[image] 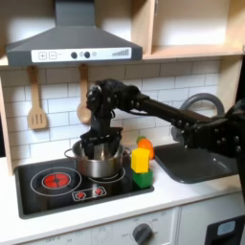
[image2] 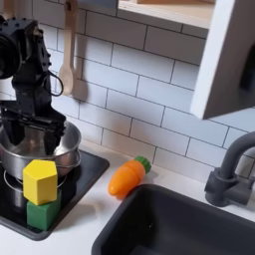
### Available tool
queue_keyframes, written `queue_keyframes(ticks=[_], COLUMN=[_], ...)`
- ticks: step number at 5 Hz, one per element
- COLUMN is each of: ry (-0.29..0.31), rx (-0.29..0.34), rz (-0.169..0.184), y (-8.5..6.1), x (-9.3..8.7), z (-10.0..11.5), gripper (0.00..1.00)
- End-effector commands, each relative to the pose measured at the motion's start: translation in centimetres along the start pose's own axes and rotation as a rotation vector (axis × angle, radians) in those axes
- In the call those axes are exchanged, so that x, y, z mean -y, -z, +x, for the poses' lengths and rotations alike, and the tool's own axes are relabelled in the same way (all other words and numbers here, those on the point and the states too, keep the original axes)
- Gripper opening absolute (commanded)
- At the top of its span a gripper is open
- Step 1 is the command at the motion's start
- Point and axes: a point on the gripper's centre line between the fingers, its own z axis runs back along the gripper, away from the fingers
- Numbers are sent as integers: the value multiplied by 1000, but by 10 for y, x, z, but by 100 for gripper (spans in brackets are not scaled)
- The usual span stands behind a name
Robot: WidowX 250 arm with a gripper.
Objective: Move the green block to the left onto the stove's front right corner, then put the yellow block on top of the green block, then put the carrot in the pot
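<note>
Now the yellow block (image2: 40,181) sits on the green block (image2: 42,213); the gripper (image2: 33,126) hangs over the pot (image2: 60,149), fingers spread, grasping nothing. The carrot (image2: 128,176) lies beside the stove (image2: 92,171).

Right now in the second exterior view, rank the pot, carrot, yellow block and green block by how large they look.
1. The pot, clearly largest.
2. The carrot.
3. The yellow block.
4. The green block, which looks smallest, but the yellow block stacked on it covers its top, so the two blocks may match.
</note>
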Motion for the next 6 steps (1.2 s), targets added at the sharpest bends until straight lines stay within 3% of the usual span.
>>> queue_keyframes(ticks=[1, 4, 6], ry=[-9, 13, -18], rx=[-12, 0, -11], rz=[7, 38, 49], y=[4, 3, 6], x=[-2, -14, -31], z=[1, 6, 11], gripper=[100, 100, 100])
